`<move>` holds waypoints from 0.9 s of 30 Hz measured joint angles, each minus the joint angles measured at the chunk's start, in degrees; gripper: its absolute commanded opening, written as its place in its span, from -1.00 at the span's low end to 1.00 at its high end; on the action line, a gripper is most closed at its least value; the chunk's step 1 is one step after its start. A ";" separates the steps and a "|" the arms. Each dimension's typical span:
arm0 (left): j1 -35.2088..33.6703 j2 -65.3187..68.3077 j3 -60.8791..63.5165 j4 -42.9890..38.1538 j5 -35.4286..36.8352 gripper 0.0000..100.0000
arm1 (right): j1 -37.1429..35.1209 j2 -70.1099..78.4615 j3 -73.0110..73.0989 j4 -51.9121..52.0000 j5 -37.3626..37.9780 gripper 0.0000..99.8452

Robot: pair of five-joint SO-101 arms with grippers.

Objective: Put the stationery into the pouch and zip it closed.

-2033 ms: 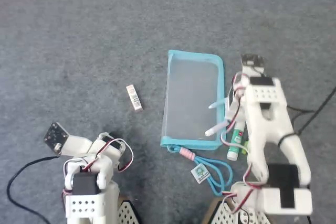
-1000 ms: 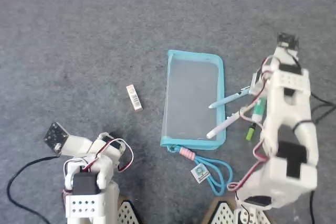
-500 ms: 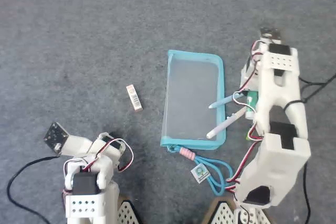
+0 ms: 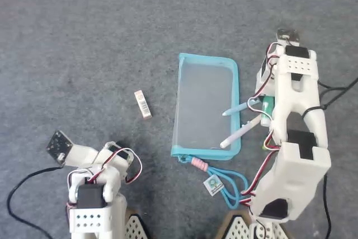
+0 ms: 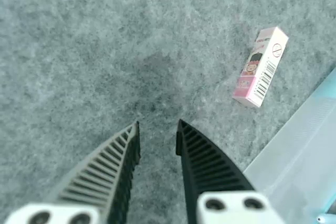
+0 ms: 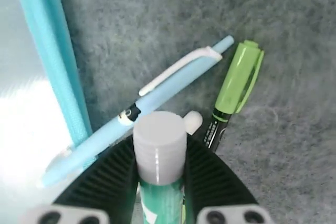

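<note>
Back beside the teal-edged pouch, right hand grips white-capped glue stick.

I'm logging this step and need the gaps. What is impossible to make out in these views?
- High view: is the pouch zipped? Too small to tell.
- High view: the right arm covers most of the green highlighter.
- Right wrist view: the edge cuts off the glue stick below its cap; the cap hides most of the white pen.
- Left wrist view: the edge cuts off the pouch.

Bright, even light; soft faint shadows
</note>
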 measured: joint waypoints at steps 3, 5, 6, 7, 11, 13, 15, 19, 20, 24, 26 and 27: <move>0.00 0.00 0.00 0.00 0.00 -0.78 | -0.09 0.00 -0.70 0.00 0.00 -0.89; 0.00 0.00 0.00 0.00 0.00 -0.78 | -0.53 0.00 -0.70 0.53 0.00 -0.89; 0.00 0.00 0.00 0.00 0.00 -0.78 | -0.97 0.00 -0.70 0.97 0.00 -0.89; 0.00 0.00 0.00 0.00 0.00 -0.78 | -1.41 0.00 -0.70 1.58 0.00 -0.89; 0.00 0.00 0.00 0.00 0.00 -0.78 | -2.11 0.00 -0.70 5.71 0.00 -0.89; 0.00 0.00 0.00 0.00 0.00 -0.78 | -2.02 0.00 -0.70 7.12 0.00 -0.89; 0.00 0.00 0.00 0.00 0.00 -0.78 | -2.02 0.00 -0.70 7.74 0.00 -0.89; 0.00 0.00 0.00 0.00 0.00 -0.78 | -1.49 0.00 -0.79 8.18 0.00 -0.90; 0.00 0.00 0.00 0.00 0.00 -0.78 | -1.14 0.00 -0.79 8.26 0.00 -0.90; 0.00 0.00 0.00 0.00 0.00 -0.78 | -1.05 0.09 -2.55 8.44 0.00 -0.94; 0.00 0.00 0.00 0.00 0.00 -0.78 | -1.05 0.09 -3.34 8.53 0.00 -0.94; 0.00 0.00 0.00 0.00 0.00 -0.78 | -0.70 0.09 -3.69 8.53 0.00 -0.94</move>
